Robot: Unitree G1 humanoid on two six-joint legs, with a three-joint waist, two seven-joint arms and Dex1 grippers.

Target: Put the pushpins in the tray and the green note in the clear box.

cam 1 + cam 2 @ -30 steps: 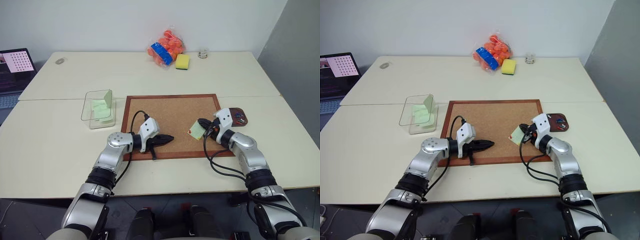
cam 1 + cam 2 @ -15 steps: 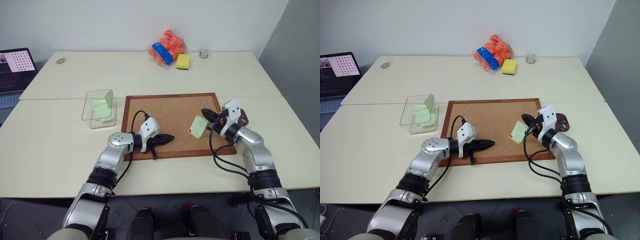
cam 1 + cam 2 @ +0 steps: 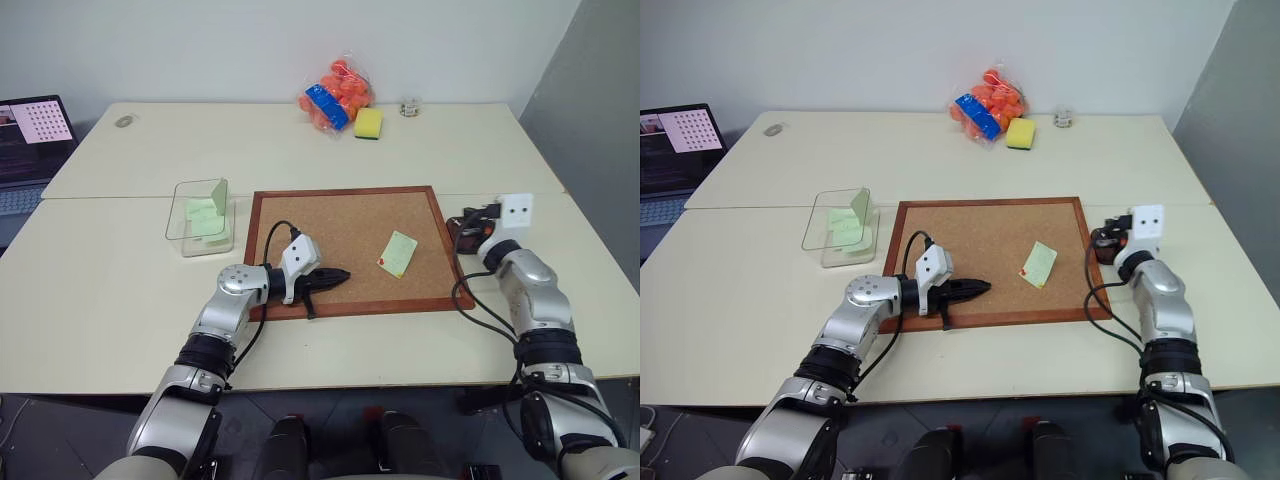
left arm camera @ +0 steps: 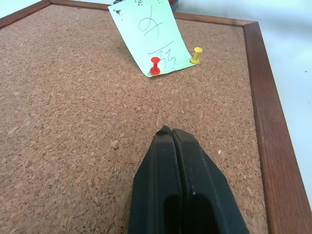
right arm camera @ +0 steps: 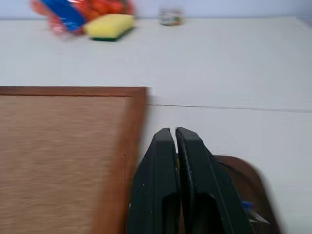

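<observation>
right claw [image 5: 174,134] is pressed together over the tray [image 5: 253,187], just off the corkboard's [image 3: 340,225] right edge. left claw [image 4: 170,134] sits together too, low over the cork near its front edge. green note [image 4: 148,36] lies on the board, pinned by a red pin [image 4: 155,65] and a yellow pin [image 4: 196,53]. clear box [image 3: 200,218] stands left of the board with green slips inside.

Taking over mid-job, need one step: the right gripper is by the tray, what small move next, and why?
Probably open the right gripper in place: its shut fingers sit over the tray, so any pin pinched there, too small to see, would drop in. The red pushpin and yellow pushpin hold the green note on the corkboard.
</observation>
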